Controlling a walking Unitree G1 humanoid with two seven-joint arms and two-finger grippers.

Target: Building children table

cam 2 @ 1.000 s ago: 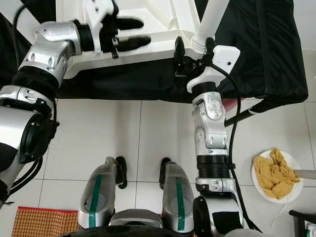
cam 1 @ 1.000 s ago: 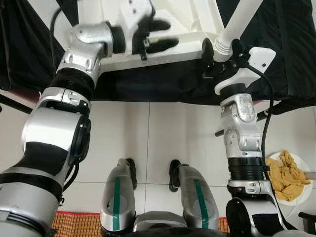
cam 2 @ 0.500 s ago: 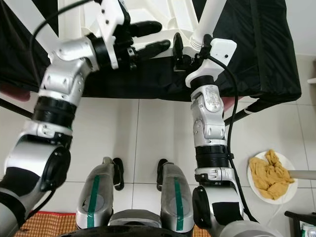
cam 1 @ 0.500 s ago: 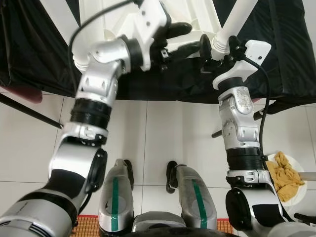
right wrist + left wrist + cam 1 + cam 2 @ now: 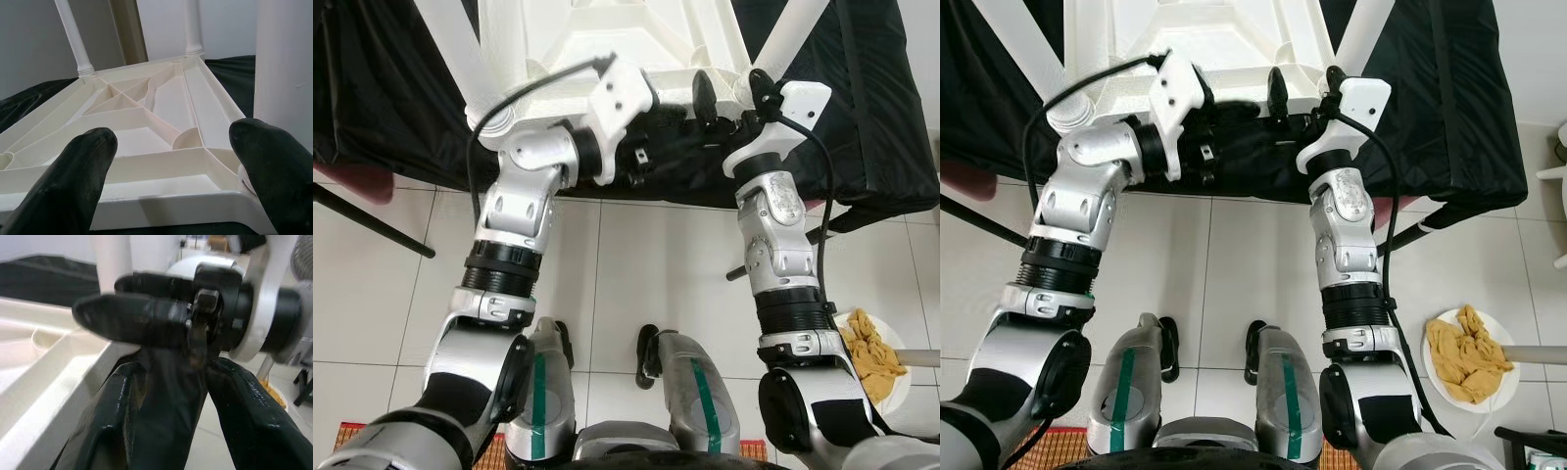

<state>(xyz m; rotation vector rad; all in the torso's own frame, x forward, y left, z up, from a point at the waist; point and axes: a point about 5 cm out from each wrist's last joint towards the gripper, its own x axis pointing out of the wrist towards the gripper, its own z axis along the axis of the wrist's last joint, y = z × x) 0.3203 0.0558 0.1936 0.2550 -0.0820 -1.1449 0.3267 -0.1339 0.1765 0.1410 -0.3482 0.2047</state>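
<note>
- Right gripper (image 5: 1301, 90) sits near the top middle of the right eye view, fingers spread apart with nothing between them, right at the near edge of the upside-down white table (image 5: 1224, 44).
- From the right wrist view you can see both black fingertips (image 5: 80, 166) apart, framing the ribbed underside of the table, with a white table leg (image 5: 283, 68) just beside one finger.
- Left gripper (image 5: 671, 137) is reaching across toward the right one, just beside it, low against the table's near edge over the black cloth (image 5: 382, 108). In the left wrist view its two fingers (image 5: 122, 411) look parted, nothing gripped, and the right gripper is blurred straight in front of them.
- Table lies upside down on that black cloth at the top of the frame, legs sticking up toward the camera.
- Lower down, white tile floor (image 5: 1234, 284), and the robot's own legs at the bottom middle.
- White plate (image 5: 1449, 377) with yellowish crumpled stuff sits on the floor at the lower right, well apart from everything.
- Bit of woven mat (image 5: 1067, 455) at the bottom left edge.
</note>
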